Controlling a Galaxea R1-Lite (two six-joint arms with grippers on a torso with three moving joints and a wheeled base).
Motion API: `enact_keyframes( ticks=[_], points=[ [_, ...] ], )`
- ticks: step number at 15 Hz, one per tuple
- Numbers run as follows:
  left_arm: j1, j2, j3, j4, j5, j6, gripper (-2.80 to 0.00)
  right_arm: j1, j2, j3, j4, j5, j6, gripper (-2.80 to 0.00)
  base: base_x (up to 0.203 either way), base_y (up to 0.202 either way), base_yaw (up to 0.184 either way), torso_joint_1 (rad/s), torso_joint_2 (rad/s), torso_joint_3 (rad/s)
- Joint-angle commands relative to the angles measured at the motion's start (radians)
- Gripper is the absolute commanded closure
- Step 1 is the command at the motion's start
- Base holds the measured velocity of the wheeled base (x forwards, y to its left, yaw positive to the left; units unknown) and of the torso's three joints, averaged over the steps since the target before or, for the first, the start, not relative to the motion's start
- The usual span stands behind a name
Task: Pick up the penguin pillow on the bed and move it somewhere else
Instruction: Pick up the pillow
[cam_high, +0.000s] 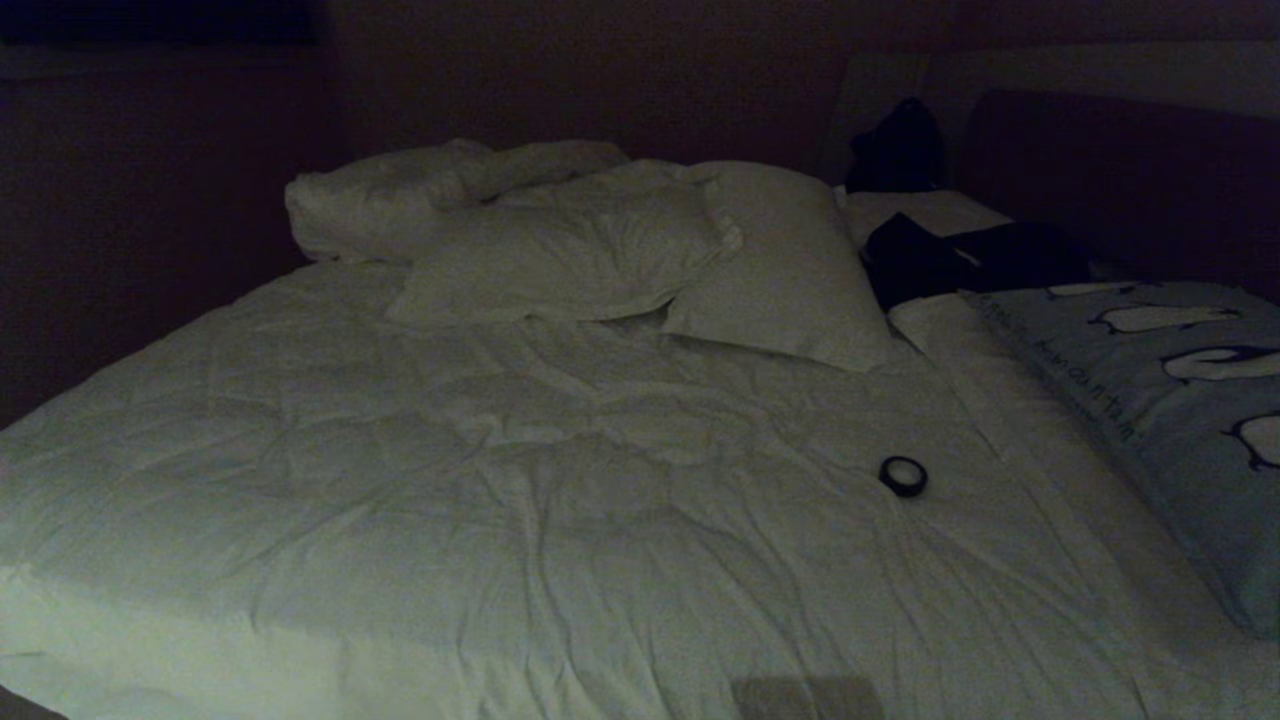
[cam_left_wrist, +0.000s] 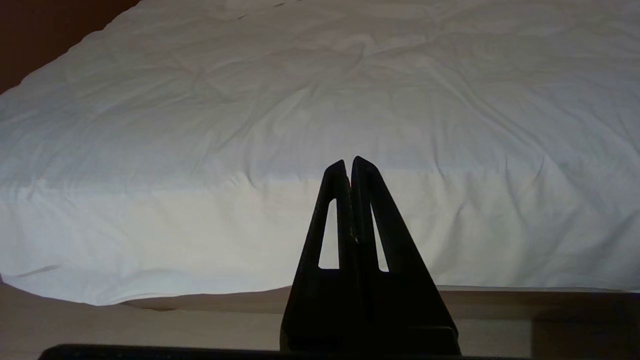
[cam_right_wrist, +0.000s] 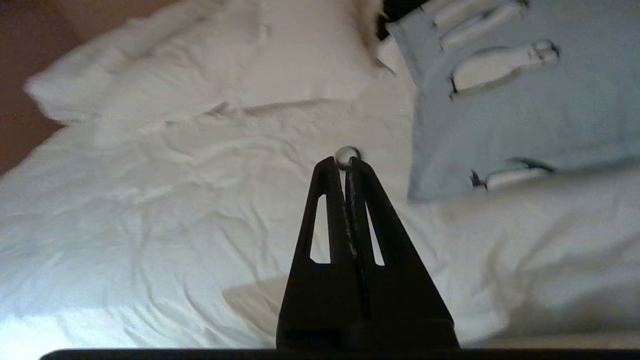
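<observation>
Right then, your penguin pillow (cam_high: 1170, 400) lay flat on the bed (cam_high: 520, 480), at the right side of the white duvet (cam_high: 450, 520), with its lettered edge turned toward the middle of the mattress and its row of penguins running along the far side. You had a small dark ring-shaped object (cam_high: 903, 476), possibly a roll of tape, sitting on the duvet just beside that lettered edge, a little nearer the foot of the bed. Beyond the penguin pillow, toward the headboard (cam_high: 1130, 170), some dark fabric (cam_high: 960, 262) lay bunched, and further left of it two white pillows (cam_high: 640, 260) overlapped, with a rumpled roll of bedding (cam_high: 400, 200) behind them. Your right hand (cam_right_wrist: 345, 160) hung above the duvet with its two fingers pressed together and nothing between them; in its own wrist view the fingertips lined up with the dark ring, and the near corner of the penguin pillow showed just beside them. Your left hand (cam_left_wrist: 348, 162) was likewise closed tight and empty, pointing at the duvet's edge at the foot of the bed, well apart from the penguin pillow. Neither hand touched the pillow.
</observation>
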Motion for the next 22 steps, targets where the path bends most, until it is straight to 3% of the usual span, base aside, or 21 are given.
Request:
enact_keyframes(
  ticks=[1, 5, 8, 15, 18, 22],
  points=[
    [0.001, -0.002, 0.002, 0.001, 0.000, 0.001, 0.00, 0.087, -0.011, -0.024, -0.003, -0.013, -0.005, 0.00, 0.000, 0.000, 0.000, 0.000, 0.00, 0.000],
    [0.001, -0.002, 0.002, 0.000, 0.000, 0.001, 0.00, 0.107, -0.108, 0.023, -0.004, -0.038, -0.030, 0.00, 0.000, 0.000, 0.000, 0.000, 0.00, 0.000],
    [0.001, -0.002, 0.002, 0.000, 0.000, 0.001, 0.00, 0.105, -0.189, 0.071, -0.171, -0.048, -0.107, 0.00, 0.000, 0.000, 0.000, 0.000, 0.00, 0.000],
    [-0.001, -0.002, 0.002, 0.001, 0.000, 0.001, 0.00, 0.105, -0.270, 0.171, -0.200, -0.039, -0.216, 0.00, 0.000, 0.000, 0.000, 0.000, 0.00, 0.000],
    [0.001, -0.002, 0.002, 0.000, 0.000, 0.001, 0.00, 0.105, -0.270, 0.296, -0.264, -0.047, -0.248, 0.00, 0.000, 0.000, 0.000, 0.000, 0.00, 0.000],
    [0.000, -0.002, 0.002, 0.000, 0.000, 0.001, 0.00, 0.105, -0.270, 0.557, -0.448, -0.068, -0.266, 0.00, 0.000, 0.000, 0.000, 0.000, 0.00, 0.000]
  ],
)
